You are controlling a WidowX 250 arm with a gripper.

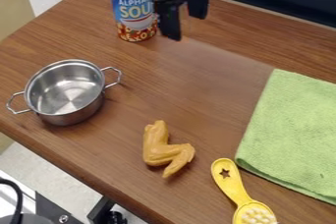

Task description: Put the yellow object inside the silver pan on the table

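At the top of the view, just right of the soup can, my black gripper (pixel 184 17) hangs over the table with its two fingers apart and nothing between them. A silver pan (pixel 68 91) with two loop handles stands at the left, with bare metal showing inside it. Two yellowish things lie on the table: an orange-yellow toy chicken wing (pixel 162 149) right of and below the pan, and a bright yellow brush (pixel 232 183) with pale bristles near the bottom edge. Both are well below the gripper in the view.
A soup can (pixel 133 8) stands upright close beside the gripper's finger on the left of the view. The green cloth (pixel 293 132) lies flat at the right, its lower left corner near the brush. The wooden table's (pixel 105 161) edge runs diagonally along the lower left.
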